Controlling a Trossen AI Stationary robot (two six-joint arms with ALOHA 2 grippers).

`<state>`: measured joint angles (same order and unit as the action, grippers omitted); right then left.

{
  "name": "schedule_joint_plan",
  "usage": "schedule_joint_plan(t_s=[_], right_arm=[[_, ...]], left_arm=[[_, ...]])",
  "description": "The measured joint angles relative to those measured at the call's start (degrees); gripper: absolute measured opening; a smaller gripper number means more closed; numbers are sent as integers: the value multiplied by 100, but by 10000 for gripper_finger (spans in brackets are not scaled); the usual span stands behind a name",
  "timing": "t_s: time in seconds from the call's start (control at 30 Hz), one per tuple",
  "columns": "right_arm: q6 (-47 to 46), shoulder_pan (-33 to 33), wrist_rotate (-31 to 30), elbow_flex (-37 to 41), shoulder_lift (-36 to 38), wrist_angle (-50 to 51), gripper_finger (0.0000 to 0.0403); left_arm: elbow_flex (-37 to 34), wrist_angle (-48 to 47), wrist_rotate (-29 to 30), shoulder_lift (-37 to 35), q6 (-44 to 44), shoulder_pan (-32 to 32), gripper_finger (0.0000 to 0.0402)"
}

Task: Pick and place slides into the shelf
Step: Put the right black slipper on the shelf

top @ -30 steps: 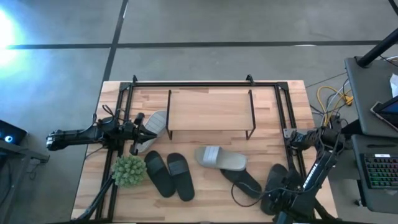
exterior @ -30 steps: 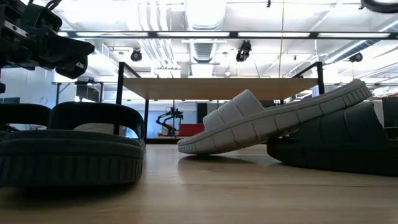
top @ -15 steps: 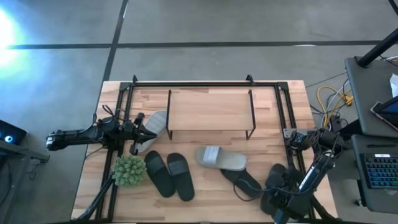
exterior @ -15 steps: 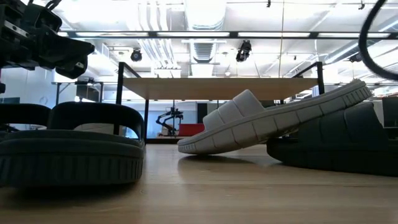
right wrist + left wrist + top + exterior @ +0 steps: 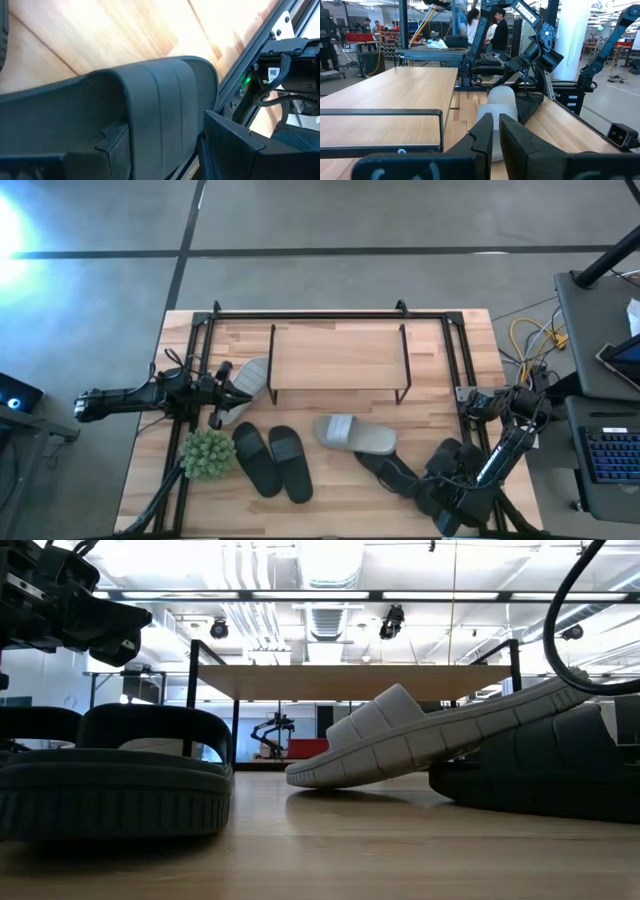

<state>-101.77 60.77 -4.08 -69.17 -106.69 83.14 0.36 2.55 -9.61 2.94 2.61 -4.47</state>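
The shelf [image 5: 338, 360] stands at the table's far middle. One grey slide [image 5: 250, 385] lies at its left end, right in front of my left gripper [image 5: 493, 134], which is shut, level and holds nothing. Two black slides [image 5: 274, 461] lie side by side near the plant. Another grey slide [image 5: 430, 735] leans tilted, one end on the table and the other propped on a black slide [image 5: 392, 470]. My right gripper [image 5: 432, 492] is open and points steeply down over a black slide [image 5: 446, 460] at the near right, a finger on each side of the slide's strap [image 5: 155, 100]. My right gripper straddles the black slide's strap [image 5: 165, 85] from above and slanting, one finger [image 5: 227, 142] on each side. The slide lies on the table. Whether the fingers touch the strap, I cannot tell.
A green spiky plant [image 5: 207, 453] stands at the near left. The black frame's rails [image 5: 462, 380] run along the table's left, right and far sides, close to both arms. Bare wood [image 5: 340, 500] lies between the slides and the near edge.
My right gripper has moved a little sideways over the black slide at the near right and has turned slightly, its fingers still open. The slides have kept their places.
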Motion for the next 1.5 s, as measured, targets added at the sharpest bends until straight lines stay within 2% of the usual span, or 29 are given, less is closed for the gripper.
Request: schedule_joint_plan(t_s=[0.17,0.27,0.5,0.7,0.9,1.03,1.2,1.37,1.5], right_arm=[[-154,-4,-171,143,0,-5,218],[-171,-4,-203,277,0,-11,203],[-168,-4,-208,369,4,-34,114],[-141,-25,-154,86,19,35,24],[-410,-35,-285,-615,238,86,13],[-946,-42,-1069,-1458,411,680,12],[-806,-344,-2855,-2186,794,715,12],[937,-1266,-4175,-2438,1114,694,12],[3055,-2238,-4700,-2612,1268,692,12]], left_arm=[[0,0,0,1,0,-1,17],[0,0,-1,-2,0,0,17],[0,0,0,2,-1,0,17],[0,0,0,0,-2,0,17],[0,0,-1,2,-1,-2,17],[0,0,0,0,0,-2,17],[0,0,0,2,0,-1,17],[0,2,-2,0,0,-2,17],[0,0,-1,-7,-1,-2,17]])
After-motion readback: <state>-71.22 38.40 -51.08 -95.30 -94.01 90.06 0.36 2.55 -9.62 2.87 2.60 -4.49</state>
